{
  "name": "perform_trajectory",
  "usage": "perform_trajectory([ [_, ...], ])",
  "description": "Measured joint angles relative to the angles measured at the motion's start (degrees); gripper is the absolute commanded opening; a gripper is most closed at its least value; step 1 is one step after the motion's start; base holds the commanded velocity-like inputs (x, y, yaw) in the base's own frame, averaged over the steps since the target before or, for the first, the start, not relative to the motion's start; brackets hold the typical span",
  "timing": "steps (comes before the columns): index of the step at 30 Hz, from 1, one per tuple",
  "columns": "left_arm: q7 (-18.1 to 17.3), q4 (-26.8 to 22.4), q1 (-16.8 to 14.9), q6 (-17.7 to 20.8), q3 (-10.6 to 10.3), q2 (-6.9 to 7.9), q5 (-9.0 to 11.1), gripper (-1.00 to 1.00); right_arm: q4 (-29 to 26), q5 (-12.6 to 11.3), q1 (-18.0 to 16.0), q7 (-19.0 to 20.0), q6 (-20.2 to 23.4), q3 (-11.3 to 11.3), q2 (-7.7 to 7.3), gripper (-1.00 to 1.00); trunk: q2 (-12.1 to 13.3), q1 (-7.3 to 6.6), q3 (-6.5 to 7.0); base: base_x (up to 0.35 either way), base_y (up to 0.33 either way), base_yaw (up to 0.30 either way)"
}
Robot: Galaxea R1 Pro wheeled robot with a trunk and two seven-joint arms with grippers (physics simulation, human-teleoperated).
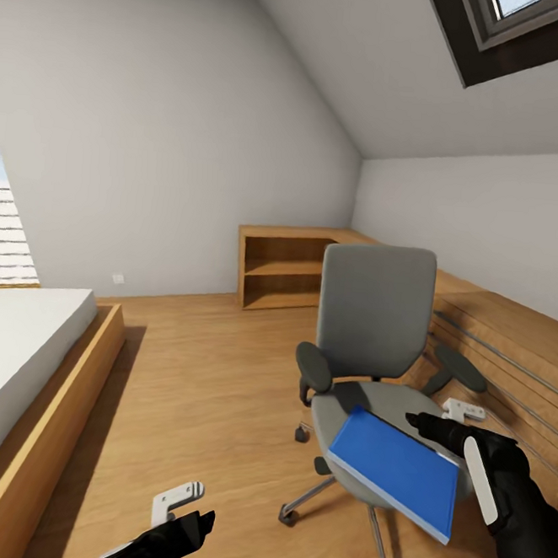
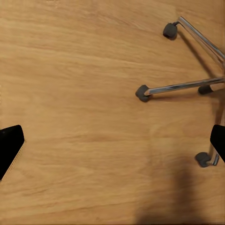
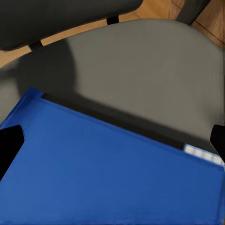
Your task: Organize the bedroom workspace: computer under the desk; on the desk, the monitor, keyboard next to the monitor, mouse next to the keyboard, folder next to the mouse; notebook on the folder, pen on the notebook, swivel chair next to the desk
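Folder, bright blue and flat, lies on the seat of the swivel chair, its near corner overhanging the seat's front edge. The right pincer hovers just over the folder's far edge, beside the chair's right armrest; in the right wrist view its two dark fingertips stand wide apart at either side of the blue cover, so it is released and grasps nothing. A small pale strip on the folder's edge is too blurred to read. The right arm reaches in from the chair's right, forearm black with a white stripe, wrist bent toward the seat.

The left pincer hangs low over the wood floor, in front of the chair and well apart from it, fingers likewise spread and empty. Its wrist view looks straight down on the chair's metal legs and casters.

Behind the chair stands a light-wood shelf unit; a bed lies off to the chair's left.
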Motion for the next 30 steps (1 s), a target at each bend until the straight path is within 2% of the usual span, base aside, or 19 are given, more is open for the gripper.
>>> perform_trajectory([
  [14,0.00,0.00,0.00,0.01,0.01,0.00,-0.03,1.00,0.00,0.00,0.01,0.00,0.07,0.00,0.01,1.00,0.00,0.00,0.05,0.000,0.278,-0.251],
  [23,0.05,0.02,0.00,0.00,-0.01,0.00,0.06,1.00,-0.03,0.01,0.02,0.00,0.10,-0.01,0.07,1.00,0.00,0.00,0.05,-0.015,0.056,-0.268],
  [30,0.07,0.02,0.00,-0.01,-0.01,0.00,0.13,1.00,-0.03,0.02,0.03,0.00,0.10,-0.01,0.32,1.00,0.00,0.03,0.05,-0.250,0.004,-0.272],
])
